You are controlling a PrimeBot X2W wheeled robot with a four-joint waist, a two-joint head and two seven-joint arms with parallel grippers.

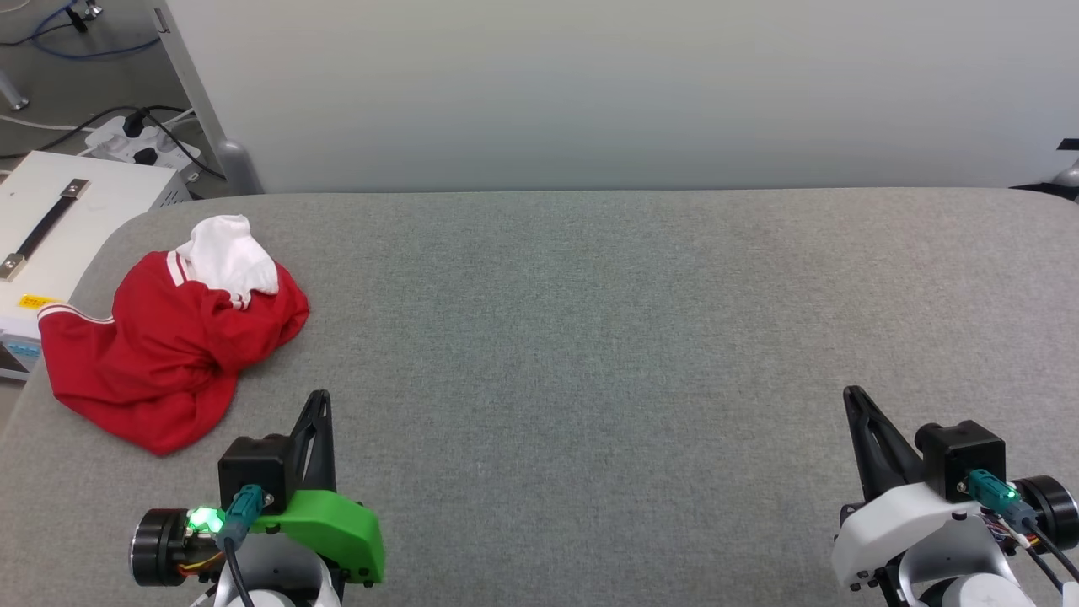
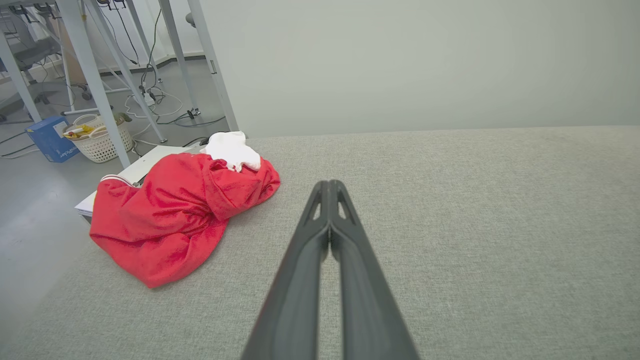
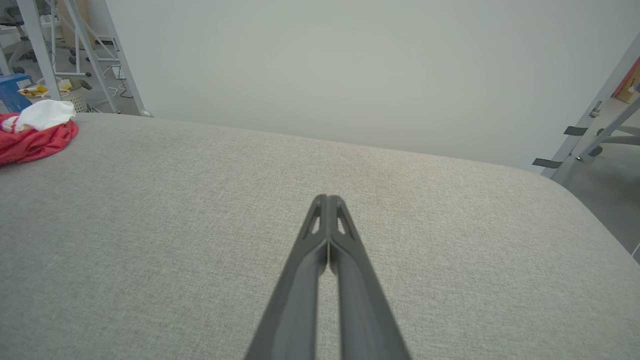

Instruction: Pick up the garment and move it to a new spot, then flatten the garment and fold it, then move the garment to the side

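The garment is a red T-shirt with a white sleeve on top, lying crumpled in a heap at the left end of the grey padded table. In the left wrist view the garment lies ahead and to the left of my fingers. From the right wrist it is a small red and white heap, the garment, at the far left. My left gripper is shut and empty, just right of the heap's near edge. My right gripper is shut and empty at the lower right.
A white box with a black handle stands off the table's left edge, with a power strip and cables behind it. A pale wall panel runs along the far edge. Table legs and a white basket stand on the floor at left.
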